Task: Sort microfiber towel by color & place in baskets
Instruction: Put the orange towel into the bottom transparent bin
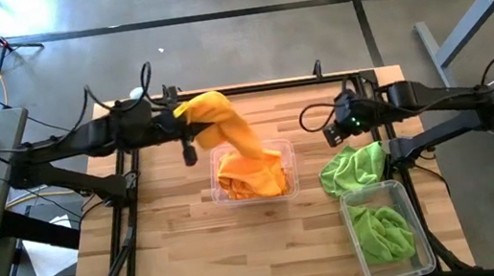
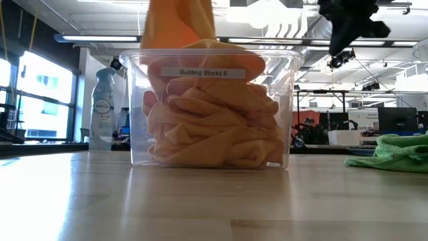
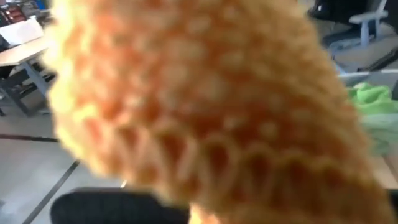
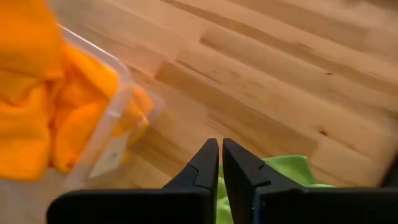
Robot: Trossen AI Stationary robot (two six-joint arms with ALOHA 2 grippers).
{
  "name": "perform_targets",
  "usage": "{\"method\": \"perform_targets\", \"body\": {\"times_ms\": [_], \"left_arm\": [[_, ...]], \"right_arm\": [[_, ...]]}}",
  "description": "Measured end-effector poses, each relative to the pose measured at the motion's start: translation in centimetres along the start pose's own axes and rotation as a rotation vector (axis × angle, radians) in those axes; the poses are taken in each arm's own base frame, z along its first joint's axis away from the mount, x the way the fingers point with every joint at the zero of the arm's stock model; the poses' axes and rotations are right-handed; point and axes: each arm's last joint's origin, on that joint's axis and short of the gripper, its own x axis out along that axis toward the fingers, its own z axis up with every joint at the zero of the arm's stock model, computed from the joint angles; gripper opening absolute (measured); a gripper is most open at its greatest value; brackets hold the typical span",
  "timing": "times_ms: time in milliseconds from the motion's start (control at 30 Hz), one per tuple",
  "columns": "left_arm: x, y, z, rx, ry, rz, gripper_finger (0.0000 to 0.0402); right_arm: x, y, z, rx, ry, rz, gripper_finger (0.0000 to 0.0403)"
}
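My left gripper [image 1: 188,117] is above the far left corner of the middle basket [image 1: 289,154], shut on an orange towel [image 1: 225,122] that drapes over it and fills the left wrist view [image 3: 199,106]. That basket [image 2: 134,114] holds several orange towels [image 2: 214,127]. My right gripper [image 4: 219,142] hovers shut above the table, right of the orange basket [image 4: 112,118] and above a loose green towel [image 1: 353,169]. This towel [image 4: 292,168] lies bunched on the table. A second basket [image 1: 422,230] at the near right holds green towels [image 1: 381,230]. My left gripper holds the orange towel near its upper end [image 1: 199,109], but the cloth drapes over the fingers and hides the place of contact. The towel hangs slack in a slant from the gripper, and its lower end [image 1: 263,150] rests on the orange towels in the basket.
A spray bottle [image 2: 103,107] stands on the table's far left. The orange basket bears a label [image 2: 202,72]. Bare wooden table [image 1: 186,253] spreads at the near left. Dark frame rails [image 1: 126,242] run along the left side.
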Motion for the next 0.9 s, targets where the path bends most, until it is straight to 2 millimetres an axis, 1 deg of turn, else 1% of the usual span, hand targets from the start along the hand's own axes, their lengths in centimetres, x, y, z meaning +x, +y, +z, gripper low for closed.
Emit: {"method": "perform_targets", "body": {"times_ms": [133,233,367,500,633,733,800,900], "left_arm": [[-1.4,-0.8,2.1,0.013,0.044,0.0,0.0],[-1.2,-2.0,3.3,0.002,0.067,-0.041,0.0],[0.4,-4.1,4.8,-0.025,0.072,-0.093,0.0],[3.0,-6.6,5.6,-0.048,0.106,-0.129,0.0],[5.7,-9.0,4.9,-0.07,0.189,-0.138,0.0],[7.2,-10.2,4.0,-0.076,0.252,-0.14,0.0],[7.8,-10.6,2.9,-0.066,0.329,-0.129,0.0],[8.6,-10.5,1.3,-0.084,0.465,-0.088,0.0]], "right_arm": [[-0.2,0.2,-0.7,-0.03,-0.012,-0.025,0.0004],[-0.3,0.4,-1.1,-0.06,-0.017,-0.025,0.0004],[-0.5,0.6,-1.7,-0.097,-0.005,-0.025,0.0002],[-0.7,0.8,-2.2,-0.127,0.004,-0.016,0.0001],[-0.9,1.1,-2.8,-0.165,0.014,0.0,0.0001],[-1.0,1.3,-3.3,-0.199,0.012,0.008,0.0001],[-1.2,1.4,-3.7,-0.223,0.012,0.006,0.0001],[-1.3,1.4,-4.2,-0.256,0.015,0.003,0.0]]}}
